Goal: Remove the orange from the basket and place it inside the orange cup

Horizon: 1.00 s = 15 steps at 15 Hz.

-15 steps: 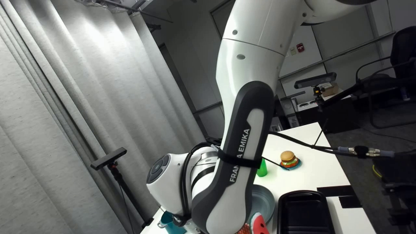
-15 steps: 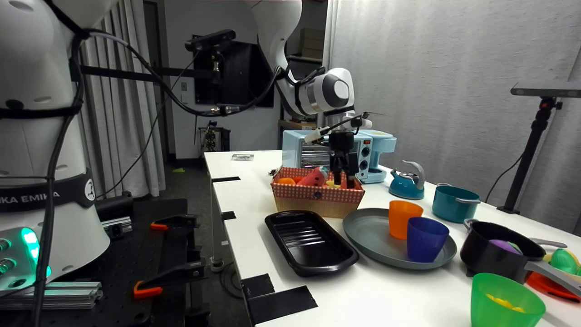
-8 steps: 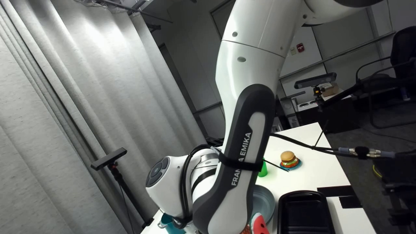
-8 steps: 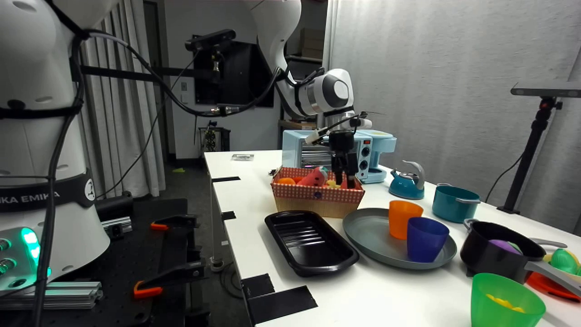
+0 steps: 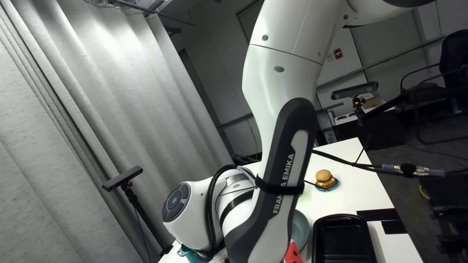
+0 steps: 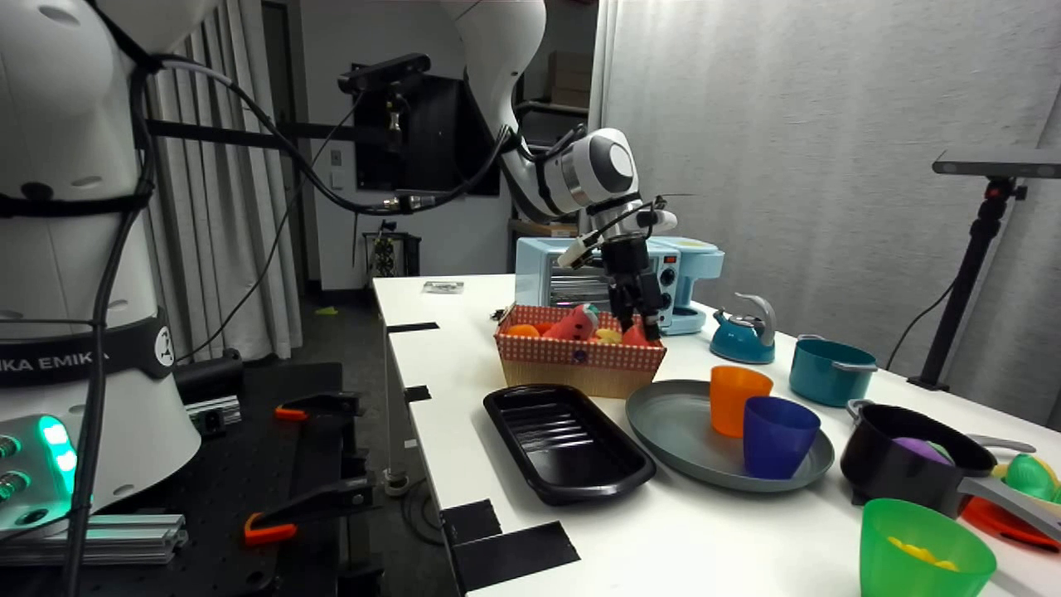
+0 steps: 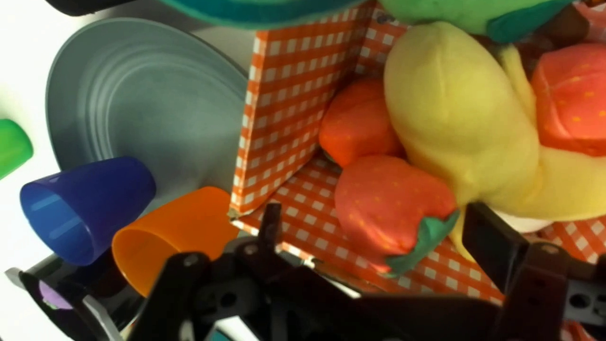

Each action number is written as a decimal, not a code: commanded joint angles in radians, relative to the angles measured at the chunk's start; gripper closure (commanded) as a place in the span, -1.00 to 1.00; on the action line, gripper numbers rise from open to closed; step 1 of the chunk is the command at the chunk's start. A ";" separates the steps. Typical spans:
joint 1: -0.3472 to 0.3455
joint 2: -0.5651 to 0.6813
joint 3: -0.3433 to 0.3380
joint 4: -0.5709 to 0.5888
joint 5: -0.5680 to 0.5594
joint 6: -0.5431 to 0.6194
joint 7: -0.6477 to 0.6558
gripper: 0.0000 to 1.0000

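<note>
The basket is a red-and-white checked box (image 6: 530, 352) of toy fruit, also in the wrist view (image 7: 289, 90). A plain orange fruit (image 6: 523, 330) lies at its left end in an exterior view. The wrist view shows an orange-red fruit (image 7: 357, 123) against the basket wall; I cannot tell whether it is the orange. The orange cup (image 6: 737, 403) stands on the grey plate; it also shows in the wrist view (image 7: 180, 222). My gripper (image 6: 642, 323) is open low over the basket's right end. In the wrist view, its fingers (image 7: 374, 220) stand on either side of a strawberry (image 7: 390, 208).
A blue cup (image 6: 777, 437) stands beside the orange cup on the plate (image 6: 680, 448). A black tray (image 6: 572, 448) lies before the basket. A yellow plush fruit (image 7: 454, 104) fills mid-basket near a watermelon slice (image 6: 574, 323). A light-blue toaster oven (image 6: 535, 269) stands behind.
The gripper has tilted and its fingertips have shifted right over the basket's right end in an exterior view. The forearm has swung slightly. The cups and plate have not moved.
</note>
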 commanded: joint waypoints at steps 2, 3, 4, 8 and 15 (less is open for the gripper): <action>0.013 0.021 -0.012 0.027 -0.032 -0.029 0.062 -0.90; 0.013 0.022 -0.010 0.028 -0.029 -0.035 0.067 -0.91; 0.011 0.023 -0.005 0.028 -0.024 -0.041 0.067 -0.88; 0.008 0.030 0.004 0.030 -0.022 -0.041 0.065 -0.08; 0.007 0.036 0.005 0.029 -0.024 -0.039 0.053 0.93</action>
